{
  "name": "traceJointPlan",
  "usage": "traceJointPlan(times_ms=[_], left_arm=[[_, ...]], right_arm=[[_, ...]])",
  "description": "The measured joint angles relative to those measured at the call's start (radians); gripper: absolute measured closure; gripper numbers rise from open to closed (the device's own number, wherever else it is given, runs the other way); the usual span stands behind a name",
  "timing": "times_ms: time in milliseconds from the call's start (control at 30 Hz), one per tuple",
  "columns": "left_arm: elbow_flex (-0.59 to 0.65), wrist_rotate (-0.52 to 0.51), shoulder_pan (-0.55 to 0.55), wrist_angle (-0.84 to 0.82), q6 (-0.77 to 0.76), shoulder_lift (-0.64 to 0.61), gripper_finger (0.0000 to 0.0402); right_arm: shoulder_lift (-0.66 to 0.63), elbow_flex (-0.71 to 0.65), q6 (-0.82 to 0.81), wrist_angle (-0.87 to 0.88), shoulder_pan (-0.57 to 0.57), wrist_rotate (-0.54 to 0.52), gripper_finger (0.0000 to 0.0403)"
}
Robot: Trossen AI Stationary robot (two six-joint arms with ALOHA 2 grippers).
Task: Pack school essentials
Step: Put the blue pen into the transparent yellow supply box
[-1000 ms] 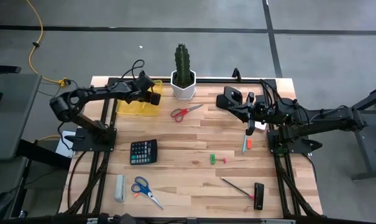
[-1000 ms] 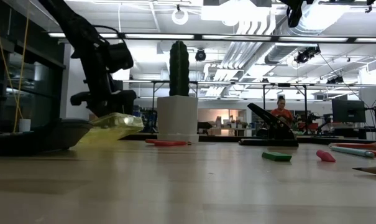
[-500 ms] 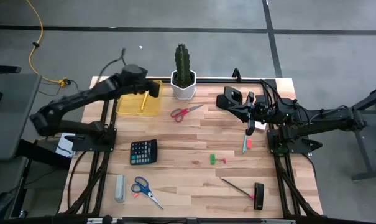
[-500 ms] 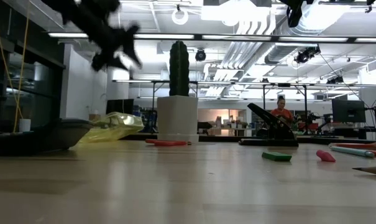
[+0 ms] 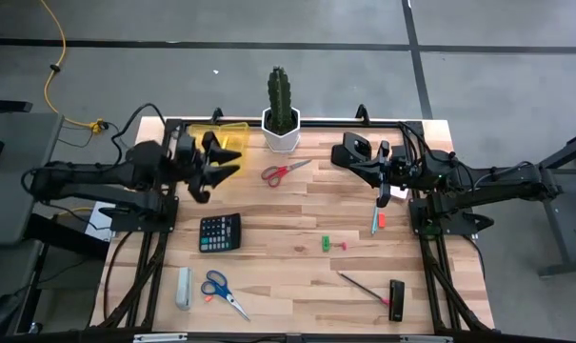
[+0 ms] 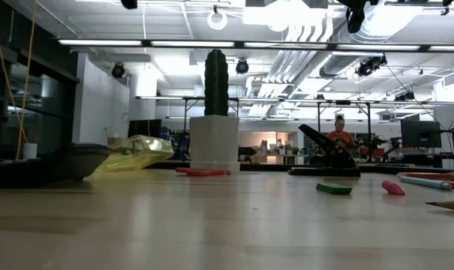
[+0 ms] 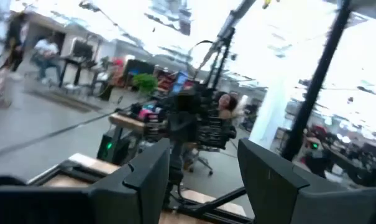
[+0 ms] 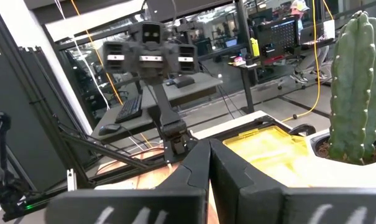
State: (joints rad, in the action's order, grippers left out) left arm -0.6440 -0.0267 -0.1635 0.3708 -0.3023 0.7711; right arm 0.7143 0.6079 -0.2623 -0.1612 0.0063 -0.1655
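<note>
My left gripper (image 5: pixel 216 158) is open and held high over the table's far-left corner, just on the near side of the yellow see-through pouch (image 5: pixel 221 132), which lies flat on the table (image 6: pixel 133 154). It holds nothing; in its wrist view the open fingers (image 7: pixel 200 180) face the room. My right gripper (image 5: pixel 348 151) is shut and empty, raised near the far right. On the table lie red-handled scissors (image 5: pixel 286 171), blue-handled scissors (image 5: pixel 221 289), a teal pen, a red block, a green piece (image 5: pixel 326 244) and a thin dark stick (image 5: pixel 361 285).
A potted cactus (image 5: pixel 280 114) stands at the far edge beside the pouch. A black calculator (image 5: pixel 219 232) and a pale grey bar (image 5: pixel 184 287) lie on the left half. A small black object (image 5: pixel 396 293) lies near the right corner. Bare wood shows across the table's middle.
My left gripper has risen from the yellow pouch, left the top of the low view, and turned from pointing down to about level. The pouch stays flat where it was. My right arm has kept still.
</note>
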Motion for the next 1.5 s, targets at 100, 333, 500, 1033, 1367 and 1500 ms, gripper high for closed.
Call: traceJointPlan(times_ms=[100, 333, 500, 1033, 1367, 1500], left_arm=[[0.000, -0.013, 0.030, 0.000, 0.061, -0.001, 0.0225], [0.000, -0.014, 0.034, -0.007, 0.074, -0.001, 0.0225], [0.000, -0.055, 0.034, -0.009, 0.137, -0.001, 0.0225], [0.000, -0.126, 0.033, -0.145, 0.285, -0.012, 0.0393], [0.035, -0.146, 0.033, -0.131, 0.251, -0.037, 0.0401], [0.035, -0.158, 0.033, -0.133, 0.245, -0.038, 0.0401]], right_arm=[[0.000, 0.000, 0.002, 0.000, 0.000, 0.000, 0.0402], [0.000, 0.000, 0.010, 0.000, 0.000, 0.000, 0.0402], [0.000, 0.000, 0.010, 0.000, 0.000, 0.000, 0.0402], [0.000, 0.000, 0.010, -0.001, 0.000, 0.000, 0.0402], [0.065, 0.119, -0.238, 0.334, 0.000, -0.058, 0.0371], [0.182, 0.240, -0.362, 0.720, 0.000, -0.107, 0.0308]])
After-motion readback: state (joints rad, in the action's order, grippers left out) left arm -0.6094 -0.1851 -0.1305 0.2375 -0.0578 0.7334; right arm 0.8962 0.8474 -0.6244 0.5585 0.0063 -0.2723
